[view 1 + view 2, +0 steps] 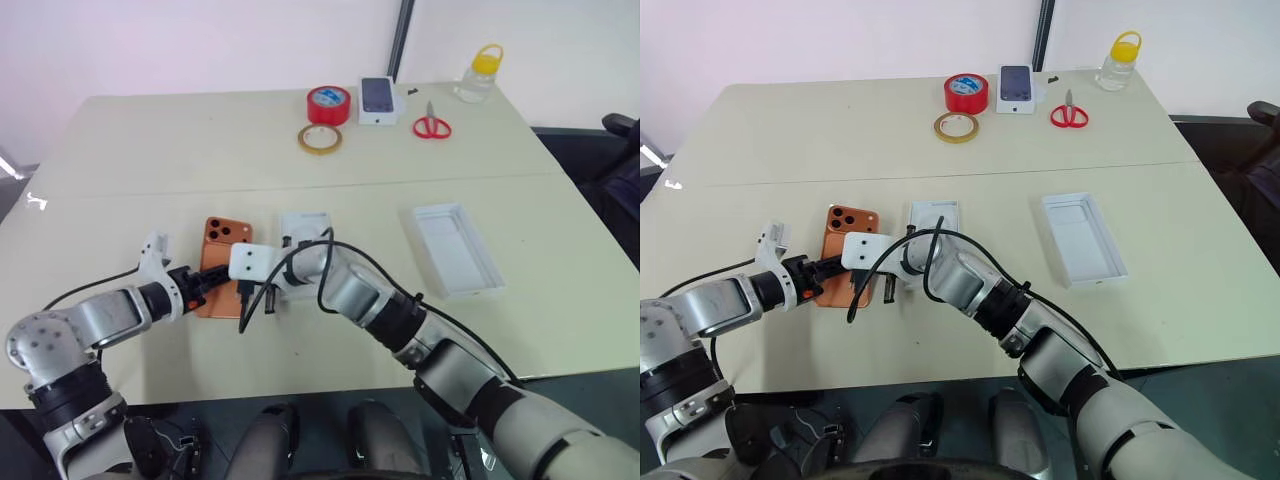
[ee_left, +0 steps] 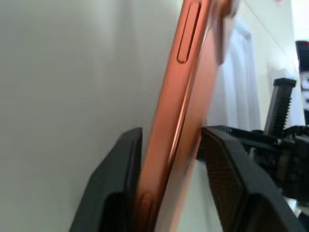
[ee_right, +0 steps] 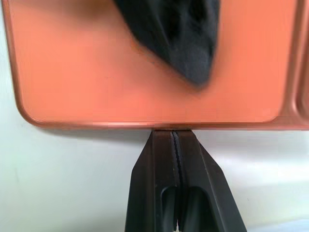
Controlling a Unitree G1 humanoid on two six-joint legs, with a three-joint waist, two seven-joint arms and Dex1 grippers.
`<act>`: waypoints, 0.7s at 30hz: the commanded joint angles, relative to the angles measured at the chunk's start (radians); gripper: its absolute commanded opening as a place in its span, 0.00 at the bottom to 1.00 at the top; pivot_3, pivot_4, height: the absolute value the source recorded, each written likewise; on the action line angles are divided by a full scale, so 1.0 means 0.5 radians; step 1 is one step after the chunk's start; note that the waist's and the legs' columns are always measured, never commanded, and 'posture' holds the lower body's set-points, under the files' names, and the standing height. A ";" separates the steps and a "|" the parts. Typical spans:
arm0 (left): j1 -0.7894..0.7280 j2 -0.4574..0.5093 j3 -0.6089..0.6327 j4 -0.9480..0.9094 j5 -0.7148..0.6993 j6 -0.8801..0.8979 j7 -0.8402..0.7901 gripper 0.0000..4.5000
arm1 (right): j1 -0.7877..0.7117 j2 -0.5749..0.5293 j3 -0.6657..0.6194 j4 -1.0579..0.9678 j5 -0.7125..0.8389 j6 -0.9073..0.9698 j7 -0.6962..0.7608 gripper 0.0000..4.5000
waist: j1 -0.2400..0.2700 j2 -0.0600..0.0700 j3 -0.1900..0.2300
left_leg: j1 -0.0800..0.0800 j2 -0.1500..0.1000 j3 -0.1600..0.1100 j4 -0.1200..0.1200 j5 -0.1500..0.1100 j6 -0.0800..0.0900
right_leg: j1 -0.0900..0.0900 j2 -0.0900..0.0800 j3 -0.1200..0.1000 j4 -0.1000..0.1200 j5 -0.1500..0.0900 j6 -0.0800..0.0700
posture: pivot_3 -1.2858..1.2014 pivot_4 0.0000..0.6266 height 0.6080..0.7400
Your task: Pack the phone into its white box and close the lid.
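Your left gripper [image 2: 169,183] has its two fingers astride the phone [image 1: 222,262], one on each face around the middle of its long side, not plainly clamped; your right gripper [image 3: 174,145], pressed together, props the phone's edge. It's stiff, slick and thin, so pinch it across the faces. Count one phone lying beside one white box [image 1: 303,232], and one lid [image 1: 455,249] well apart.

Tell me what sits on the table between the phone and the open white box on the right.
In the left eye view, a flat white tray lies beside the phone; from there to the white box the table is bare.
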 commanded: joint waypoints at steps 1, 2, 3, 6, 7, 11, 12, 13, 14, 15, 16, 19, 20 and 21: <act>0.010 -0.025 0.053 -0.013 -0.112 -0.005 0.065 0.48 | -0.007 -0.029 -0.077 -0.229 0.030 0.035 0.041 0.00 | 0.000 0.000 0.000 | -0.001 0.000 0.000 0.000 0.000 0.000 | 0.000 0.000 0.000 0.000 0.000 0.000 | 0.52 0.24 1.00; 0.015 -0.035 0.067 -0.002 -0.143 -0.021 0.091 0.48 | 0.004 -0.051 -0.085 -0.279 0.035 0.054 0.055 0.00 | 0.001 0.000 0.000 | -0.001 0.000 0.000 0.000 0.000 0.000 | 0.000 0.000 0.000 0.000 0.000 0.000 | 0.52 0.24 1.00; 0.020 -0.042 0.076 0.005 -0.175 -0.037 0.118 0.48 | 0.015 -0.070 -0.092 -0.326 0.041 0.074 0.067 0.00 | 0.002 0.000 0.000 | -0.001 0.000 0.000 0.000 0.000 0.000 | 0.000 0.000 0.000 0.000 0.000 0.000 | 0.52 0.24 1.00; 0.051 -0.052 0.075 0.023 -0.305 -0.093 0.222 0.48 | 0.049 -0.125 -0.119 -0.455 0.059 0.138 0.093 0.00 | -0.003 0.000 0.000 | -0.001 0.000 0.000 0.000 0.000 0.000 | 0.001 0.000 0.000 0.000 0.000 0.000 | 0.52 0.24 1.00; 0.068 -0.048 0.062 0.027 -0.358 -0.120 0.261 0.48 | 0.057 -0.140 -0.126 -0.489 0.066 0.158 0.098 0.00 | -0.001 0.000 0.000 | -0.001 0.000 0.000 0.000 0.000 0.000 | 0.001 0.000 0.000 0.000 0.000 0.000 | 0.52 0.24 1.00; 0.165 -0.018 -0.035 0.025 -0.661 -0.301 0.456 0.48 | 0.081 -0.202 -0.150 -0.592 0.087 0.220 0.103 0.00 | 0.002 0.000 0.000 | -0.002 0.000 0.000 0.000 0.000 0.000 | 0.001 0.000 0.001 0.000 0.000 0.000 | 0.52 0.24 1.00; 0.202 0.001 -0.077 0.011 -0.746 -0.358 0.509 0.48 | 0.088 -0.220 -0.158 -0.617 0.093 0.234 0.103 0.00 | 0.003 0.000 0.000 | -0.002 0.000 0.000 0.000 0.000 0.000 | 0.001 0.000 0.001 0.000 0.000 0.000 | 0.52 0.24 1.00; 0.236 0.024 -0.119 0.000 -0.824 -0.413 0.558 0.48 | 0.093 -0.233 -0.163 -0.636 0.097 0.246 0.102 0.00 | 0.002 0.000 0.000 | -0.002 0.000 0.000 0.000 0.000 0.000 | 0.001 0.000 0.001 0.000 0.000 0.000 | 0.52 0.24 1.00; 0.270 0.052 -0.163 -0.010 -0.901 -0.471 0.601 0.48 | 0.098 -0.243 -0.166 -0.651 0.102 0.255 0.101 0.00 | 0.002 0.000 0.000 | -0.002 0.000 0.000 0.000 0.000 0.000 | 0.001 0.000 0.001 0.000 0.000 0.000 | 0.52 0.24 1.00; 0.307 0.087 -0.212 -0.024 -0.978 -0.532 0.639 0.48 | 0.103 -0.253 -0.169 -0.665 0.105 0.261 0.101 0.00 | 0.001 0.000 0.000 | -0.002 0.000 0.000 0.000 0.000 0.000 | 0.001 0.000 0.001 0.000 0.000 0.000 | 0.52 0.24 1.00; 0.337 0.122 -0.257 -0.034 -1.044 -0.588 0.669 0.48 | 0.106 -0.259 -0.168 -0.674 0.109 0.265 0.100 0.00 | 0.001 0.000 0.000 | -0.002 0.000 0.000 0.000 0.000 0.000 | 0.001 0.000 0.001 0.000 0.000 0.000 | 0.52 0.24 1.00; 0.433 0.241 -0.381 -0.077 -1.230 -0.745 0.734 0.48 | 0.113 -0.272 -0.167 -0.699 0.118 0.279 0.097 0.00 | 0.002 0.000 0.000 | -0.002 0.000 0.000 -0.001 0.000 0.000 | 0.001 0.000 0.001 0.000 0.000 0.000 | 0.52 0.24 1.00; 0.463 0.282 -0.419 -0.093 -1.287 -0.796 0.749 0.48 | 0.114 -0.275 -0.167 -0.705 0.120 0.282 0.096 0.00 | 0.001 0.000 0.000 | -0.002 0.000 0.000 -0.001 0.000 0.000 | 0.001 0.000 0.001 0.000 0.000 0.000 | 0.52 0.24 1.00; 0.491 0.323 -0.454 -0.108 -1.336 -0.844 0.757 0.48 | 0.115 -0.275 -0.166 -0.707 0.121 0.283 0.094 0.00 | 0.003 0.000 0.000 | -0.002 0.000 0.000 -0.001 0.000 0.000 | 0.001 0.000 0.001 0.000 0.000 0.000 | 0.52 0.24 1.00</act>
